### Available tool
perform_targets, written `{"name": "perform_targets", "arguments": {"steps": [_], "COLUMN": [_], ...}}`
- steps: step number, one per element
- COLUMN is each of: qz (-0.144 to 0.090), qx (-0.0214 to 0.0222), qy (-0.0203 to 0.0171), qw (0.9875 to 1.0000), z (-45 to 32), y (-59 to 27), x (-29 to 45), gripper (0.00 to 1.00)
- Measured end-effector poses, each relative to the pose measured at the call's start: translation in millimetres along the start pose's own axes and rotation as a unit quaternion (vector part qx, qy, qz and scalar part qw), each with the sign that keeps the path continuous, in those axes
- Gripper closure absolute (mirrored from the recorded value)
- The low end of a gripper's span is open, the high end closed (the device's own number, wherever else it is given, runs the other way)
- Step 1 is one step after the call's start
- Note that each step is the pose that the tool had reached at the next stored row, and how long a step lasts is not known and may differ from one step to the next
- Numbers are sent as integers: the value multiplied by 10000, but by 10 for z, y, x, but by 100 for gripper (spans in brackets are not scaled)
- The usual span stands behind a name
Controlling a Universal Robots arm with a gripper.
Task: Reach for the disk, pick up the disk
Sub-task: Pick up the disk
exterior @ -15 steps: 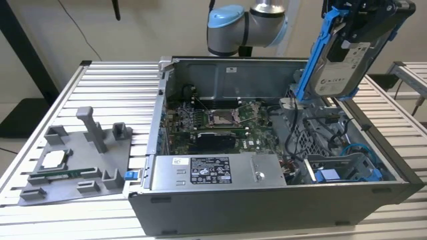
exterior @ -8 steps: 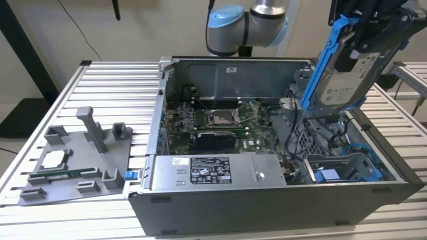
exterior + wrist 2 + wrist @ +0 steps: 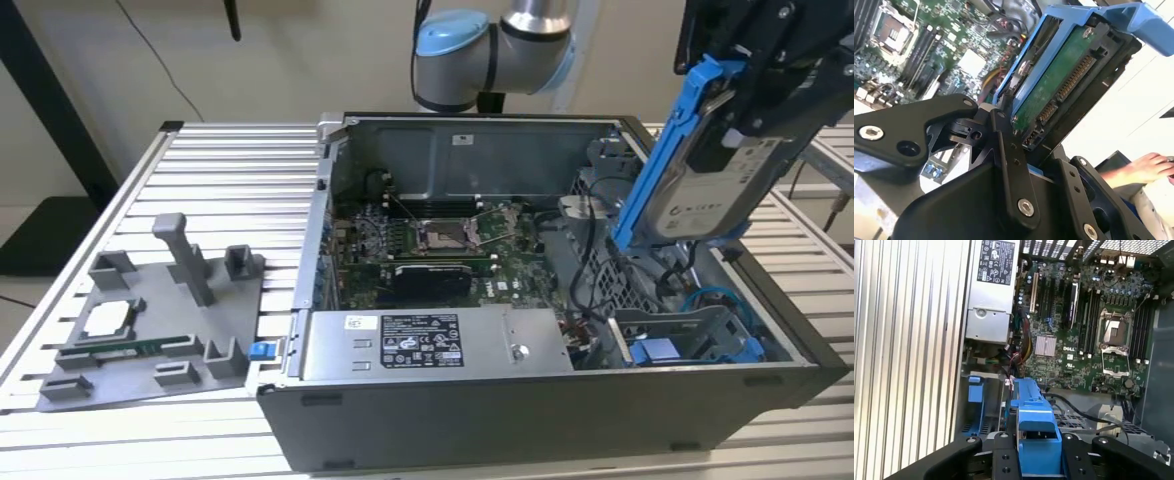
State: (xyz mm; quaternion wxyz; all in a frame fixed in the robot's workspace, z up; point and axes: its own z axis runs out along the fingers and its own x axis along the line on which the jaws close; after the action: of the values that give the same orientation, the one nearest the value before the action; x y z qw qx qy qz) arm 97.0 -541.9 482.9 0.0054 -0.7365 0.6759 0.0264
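Note:
The disk [image 3: 721, 195] hangs tilted on edge above the open computer case's right side in the exterior view, silver with a white label and a blue rail [image 3: 678, 150] along its edge. My gripper [image 3: 750, 120] is shut on its upper end. In the second wrist view the disk [image 3: 1054, 92] shows its green circuit side and connectors, clamped between the black fingers [image 3: 1006, 160] of my gripper [image 3: 1036, 150]. In the first wrist view the blue rail [image 3: 1036, 422] sits between the fingers [image 3: 1000, 460], well above the motherboard.
The open computer case [image 3: 534, 420] holds a motherboard [image 3: 441, 240], a grey power-supply box [image 3: 427, 345] and a blue drive bay [image 3: 681, 345] below the disk. A grey fixture [image 3: 147, 330] with a small chip lies on the slatted table's left. A person's hand [image 3: 1149, 167] is nearby.

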Motion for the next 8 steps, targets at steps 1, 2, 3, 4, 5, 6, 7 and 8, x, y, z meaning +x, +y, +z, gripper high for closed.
{"name": "perform_targets", "arguments": {"steps": [1,2,3,4,5,6,7,8], "qz": [0,0,0,0,0,0,0,0], "qx": [0,0,0,0,0,0,1,3], "qy": [-1,0,0,0,0,0,0,0], "qw": [10000,10000,10000,10000,10000,10000,10000,10000], "z": [9,17,27,38,49,59,71,84], "y": [2,4,5,7,8,10,11,13], "x": [35,67,99,132,165,196,227,258], "gripper": [100,100,100,100,100,100,100,100]}}
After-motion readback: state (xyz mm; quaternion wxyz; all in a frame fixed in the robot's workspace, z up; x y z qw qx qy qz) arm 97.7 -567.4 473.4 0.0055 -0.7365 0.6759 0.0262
